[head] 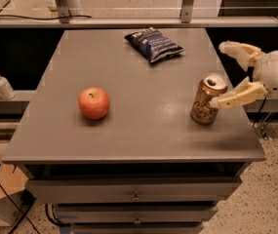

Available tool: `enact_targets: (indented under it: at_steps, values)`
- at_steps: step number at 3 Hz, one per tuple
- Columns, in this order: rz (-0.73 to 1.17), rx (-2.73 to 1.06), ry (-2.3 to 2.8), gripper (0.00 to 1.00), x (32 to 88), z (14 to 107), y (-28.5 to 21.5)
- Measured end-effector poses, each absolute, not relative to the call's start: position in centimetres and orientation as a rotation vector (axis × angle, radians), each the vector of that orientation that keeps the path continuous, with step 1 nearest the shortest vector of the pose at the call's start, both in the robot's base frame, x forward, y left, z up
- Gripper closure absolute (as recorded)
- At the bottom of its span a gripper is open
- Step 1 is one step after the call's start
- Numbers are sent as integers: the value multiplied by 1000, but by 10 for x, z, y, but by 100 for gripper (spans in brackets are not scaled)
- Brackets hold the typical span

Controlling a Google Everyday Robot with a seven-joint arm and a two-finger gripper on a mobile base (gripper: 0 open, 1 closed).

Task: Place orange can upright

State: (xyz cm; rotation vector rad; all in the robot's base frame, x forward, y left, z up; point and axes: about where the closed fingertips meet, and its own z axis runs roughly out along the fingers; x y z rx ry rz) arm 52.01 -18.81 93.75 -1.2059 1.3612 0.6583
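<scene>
Shiny orange-gold metal can (206, 104) stands upright on the grey worktop (138, 126). White gripper (219, 75) just right of it, fingers spread wide, empty; best drawn straight away without nudging it.

a single camera looks down from above the near front of the bench (129, 145), facing its far side, close enough that the top fills most of the view. the end effector (217, 72) sits at the right edge, fingers spread.
</scene>
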Motion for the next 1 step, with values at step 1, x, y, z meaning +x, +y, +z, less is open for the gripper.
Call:
enact_targets:
  at_steps: [1]
  values:
    - [658,-1205,1361,0,520,937,-188]
